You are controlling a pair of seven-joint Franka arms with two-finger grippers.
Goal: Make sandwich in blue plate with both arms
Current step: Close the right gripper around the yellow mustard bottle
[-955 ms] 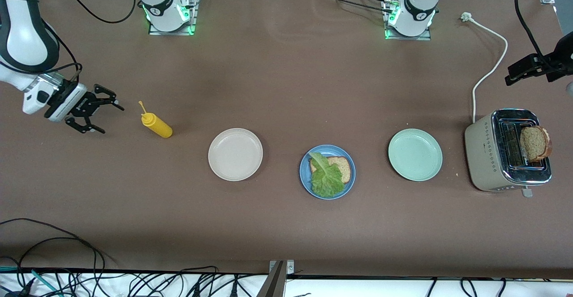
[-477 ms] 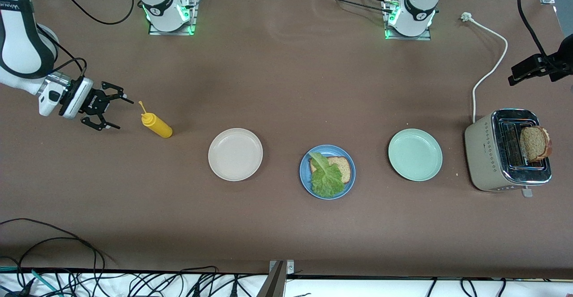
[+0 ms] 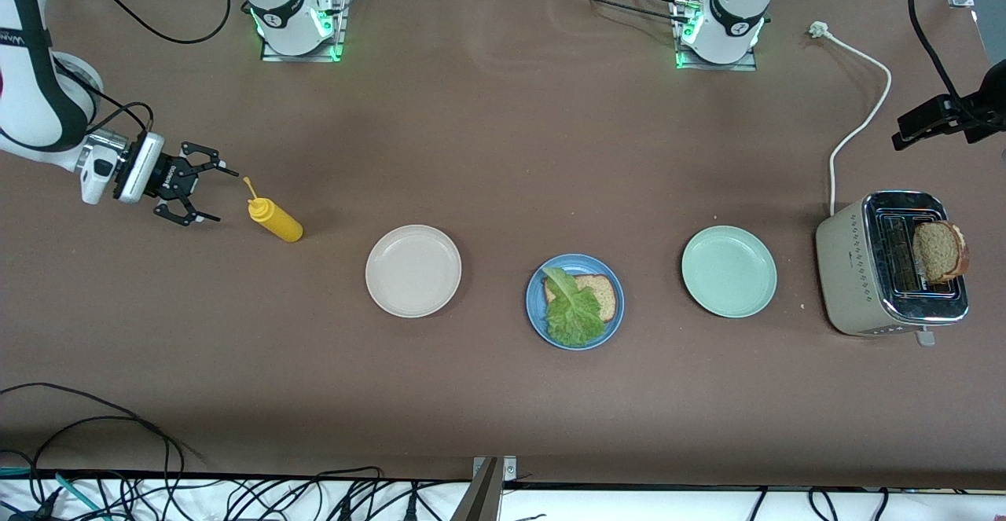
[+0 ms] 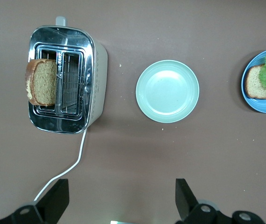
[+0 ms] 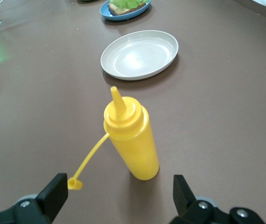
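Toaster (image 3: 892, 266) at 3 o'clock of the table holds the second bread slice (image 3: 940, 251). Left gripper (image 4: 121, 198), jaws wide and empty, hangs above it, probably to fetch it.

Blue plate (image 3: 537, 313), centre, carries bread and lettuce (image 3: 574, 313).

Right gripper (image 3: 206, 192), wide, faces the yellow bottle (image 3: 275, 220) at 9 o'clock.

a brown matte table (image 3: 503, 152) fills the view — black cables (image 3: 118, 458) tangle along its near edge on a white strip, evenly lit from above.
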